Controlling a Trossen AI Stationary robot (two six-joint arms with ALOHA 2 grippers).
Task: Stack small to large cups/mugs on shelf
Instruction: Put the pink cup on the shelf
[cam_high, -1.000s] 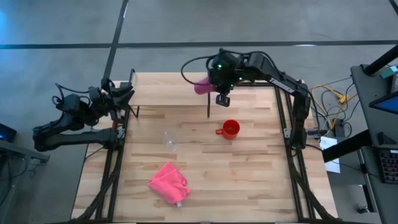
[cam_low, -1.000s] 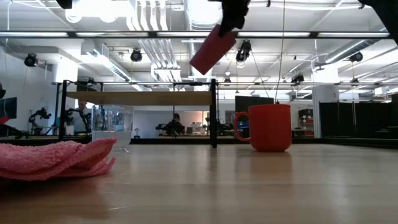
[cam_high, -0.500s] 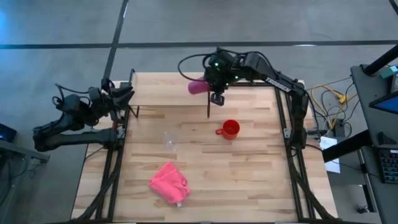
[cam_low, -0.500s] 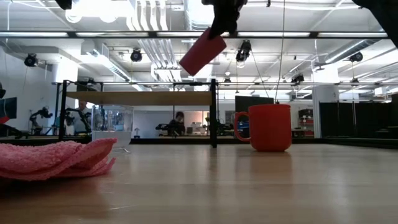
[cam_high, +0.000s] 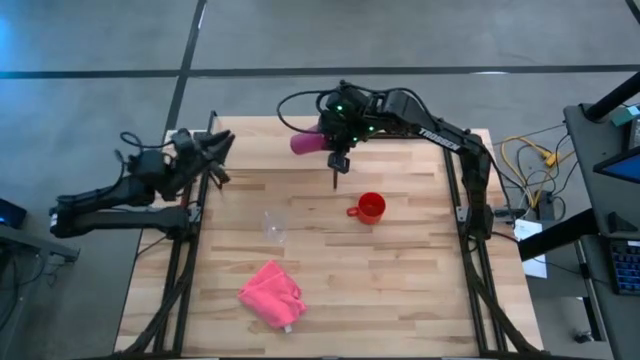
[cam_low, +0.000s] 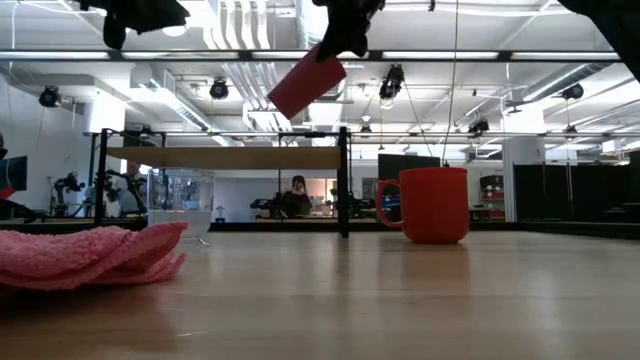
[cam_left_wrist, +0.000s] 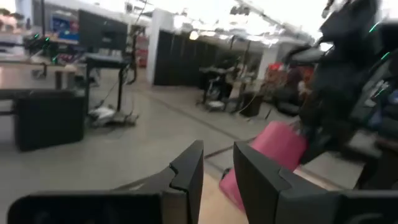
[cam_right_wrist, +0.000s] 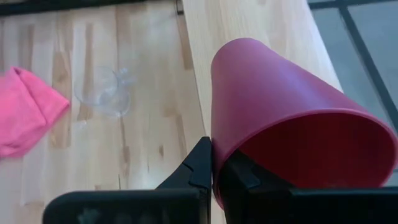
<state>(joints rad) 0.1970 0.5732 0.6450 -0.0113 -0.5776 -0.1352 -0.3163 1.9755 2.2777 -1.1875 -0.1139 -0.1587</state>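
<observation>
Right gripper (cam_high: 333, 143) pinched on magenta tumbler (cam_high: 305, 143), tilted above shelf (cam_low: 225, 157). Left gripper (cam_left_wrist: 217, 180) slightly parted, empty, legible from left wrist. Clear cup (cam_right_wrist: 102, 91) seen from right wrist.

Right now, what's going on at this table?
The right gripper holds the tall magenta tumbler tilted in the air above the light wooden shelf at the table's far side. The left gripper is raised near the shelf's left end, holding nothing. The red-orange handled mug, the small clear cup and a pink cloth sit on the wooden tabletop.
</observation>
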